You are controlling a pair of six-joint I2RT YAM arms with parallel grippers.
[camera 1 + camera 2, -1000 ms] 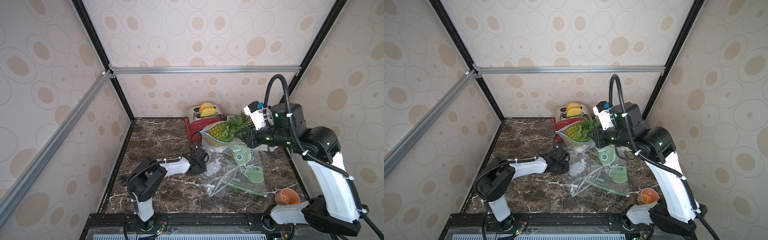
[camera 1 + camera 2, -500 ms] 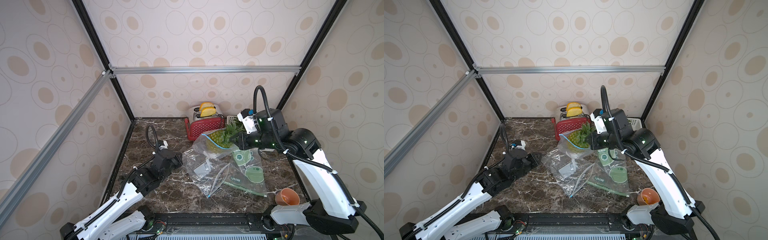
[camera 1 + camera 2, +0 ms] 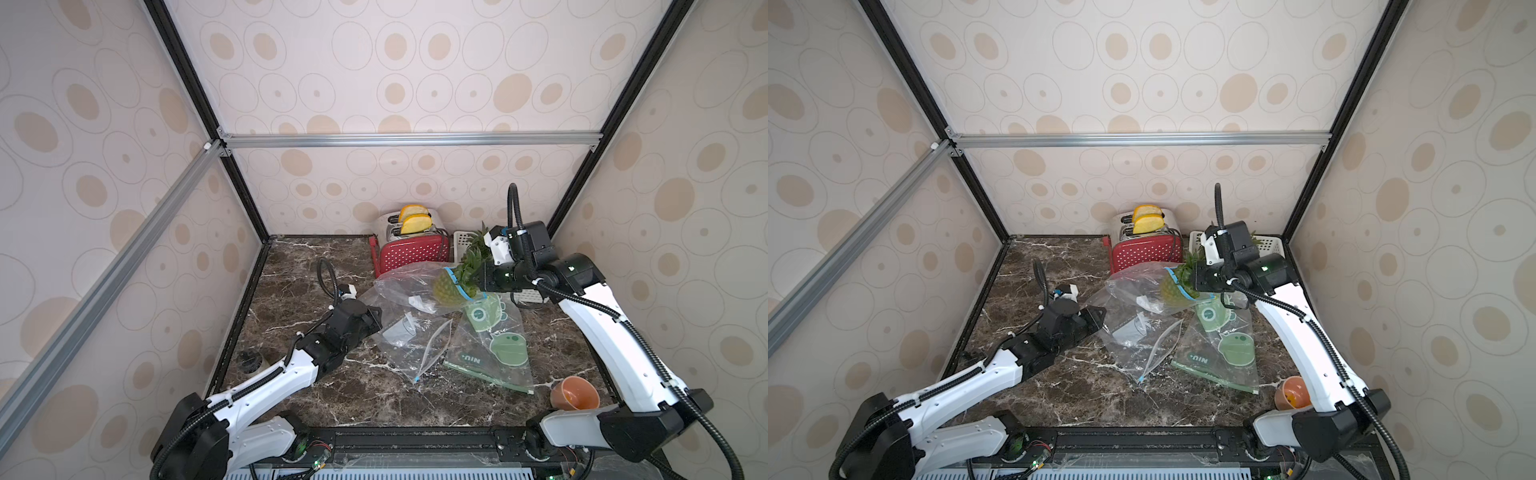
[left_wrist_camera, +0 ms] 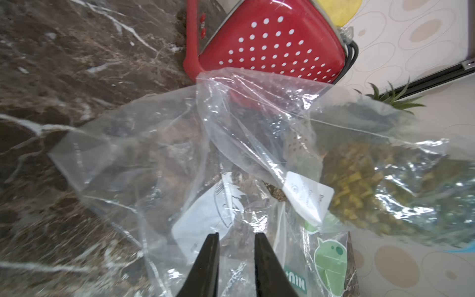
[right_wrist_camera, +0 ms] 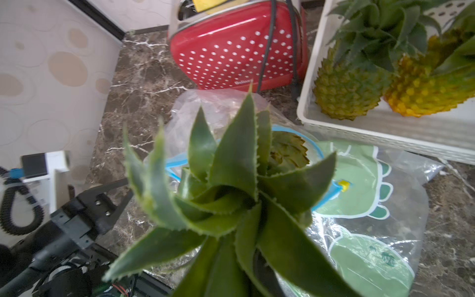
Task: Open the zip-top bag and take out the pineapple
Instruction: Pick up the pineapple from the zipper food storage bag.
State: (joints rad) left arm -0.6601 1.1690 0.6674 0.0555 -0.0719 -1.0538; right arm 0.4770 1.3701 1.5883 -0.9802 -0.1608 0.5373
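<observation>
The pineapple point(image 3: 446, 287) hangs by its leafy crown from my right gripper point(image 3: 480, 278), which is shut on the leaves. Its yellow body still sits in the blue-rimmed mouth of the clear zip-top bag point(image 3: 399, 286), also seen in a top view point(image 3: 1133, 291). In the right wrist view the crown point(image 5: 231, 185) fills the picture and hides the fingers. My left gripper point(image 4: 236, 234) is open over the bag's loose film point(image 4: 180, 144), holding nothing. It is raised at the bag's left edge point(image 3: 376, 320).
A red dotted toaster point(image 3: 411, 253) stands at the back. A white basket point(image 5: 359, 123) with two more pineapples is at the back right. A flat clear bag point(image 3: 415, 345), a green dinosaur bag point(image 3: 498, 345) and an orange cup point(image 3: 575, 392) lie on the marble.
My left gripper has opened and let go of the bag, and its arm has stretched out. My right gripper has lowered the pineapple a little, the bag sagging with it.
</observation>
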